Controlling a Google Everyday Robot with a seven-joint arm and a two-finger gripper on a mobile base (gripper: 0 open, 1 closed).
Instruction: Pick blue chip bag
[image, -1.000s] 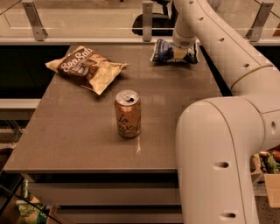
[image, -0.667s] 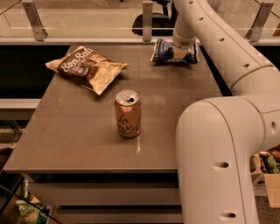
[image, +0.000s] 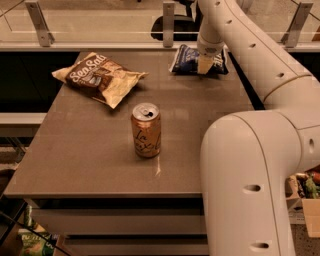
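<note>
Locating the gripper (image: 205, 64): over the far right part of the table (image: 90, 160), at about 1 o'clock from the can (image: 146, 131), pointing down onto the blue chip bag (image: 186, 59).
Gripper state: cannot tell; the tip meets the bag, but whether it is spread or clamped does not show.
Arm pose: the white arm (image: 250, 55) rises from a bulky segment at about 4 o'clock from the can, runs toward the far edge, then turns down at the wrist above the bag.
Blue chip bag: lying near the table's far edge, directly under the gripper; most of its visible body lies toward 9 o'clock of the tip, and a smaller part shows at 3 o'clock.
Can: upright at mid-table, well apart from both bags.
Sea Salt bag (image: 97, 77): lying flat at 10 o'clock from the can, well apart from the blue chip bag.
Glass rail (image: 169, 22): metal posts beyond the far edge, at 12 o'clock.
</note>
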